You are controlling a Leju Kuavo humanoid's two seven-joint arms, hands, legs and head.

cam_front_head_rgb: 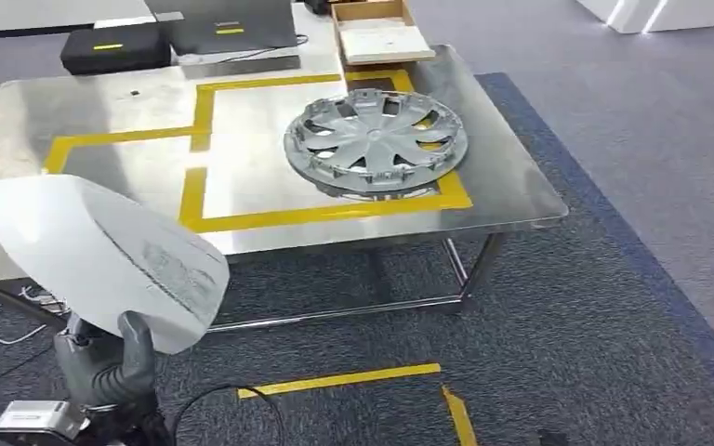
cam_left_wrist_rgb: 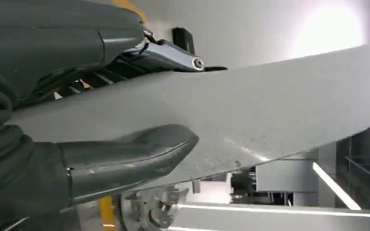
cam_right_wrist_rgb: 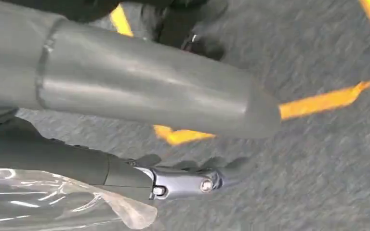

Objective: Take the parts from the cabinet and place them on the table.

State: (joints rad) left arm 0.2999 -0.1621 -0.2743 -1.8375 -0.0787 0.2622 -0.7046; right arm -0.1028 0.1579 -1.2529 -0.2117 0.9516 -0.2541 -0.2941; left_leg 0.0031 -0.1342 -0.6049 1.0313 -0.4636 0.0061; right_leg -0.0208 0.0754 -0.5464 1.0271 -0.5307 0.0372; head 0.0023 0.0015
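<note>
Grey carpet runs under a steel table point(cam_front_head_rgb: 74, 111) that fills the upper half of the head view, its top marked with yellow tape point(cam_front_head_rgb: 316, 215) into rectangles. A silver wheel cover point(cam_front_head_rgb: 375, 141) already lies flat inside the right-hand rectangle, near the table's right end, with a cardboard box point(cam_front_head_rgb: 376, 30) beyond it at the upper centre and a black case point(cam_front_head_rgb: 116, 46) at the upper left. At the lower left of the head view the left hand point(cam_front_head_rgb: 112, 367) grips a white panel point(cam_front_head_rgb: 102, 255) by its lower edge; the left wrist view shows the thick thumb point(cam_left_wrist_rgb: 125, 154) pressed against one face of the panel and darker fingers point(cam_left_wrist_rgb: 166, 55) clamped on the other, so the part is firmly held. The panel's long axis runs from the middle left of the frame down toward the lower centre, and it hangs over the carpet, short of the table's near edge. The free taped rectangle lies up and to the right of the panel, left of the wheel cover, so the coming move looks like a reach forward and slightly right across the near edge. The right hand point(cam_right_wrist_rgb: 125, 96) hangs over carpet with yellow floor tape point(cam_right_wrist_rgb: 318, 101); its fingers seem extended and bare, though something clear and crinkled lies beside them, and I cannot tell whether it is held.
</note>
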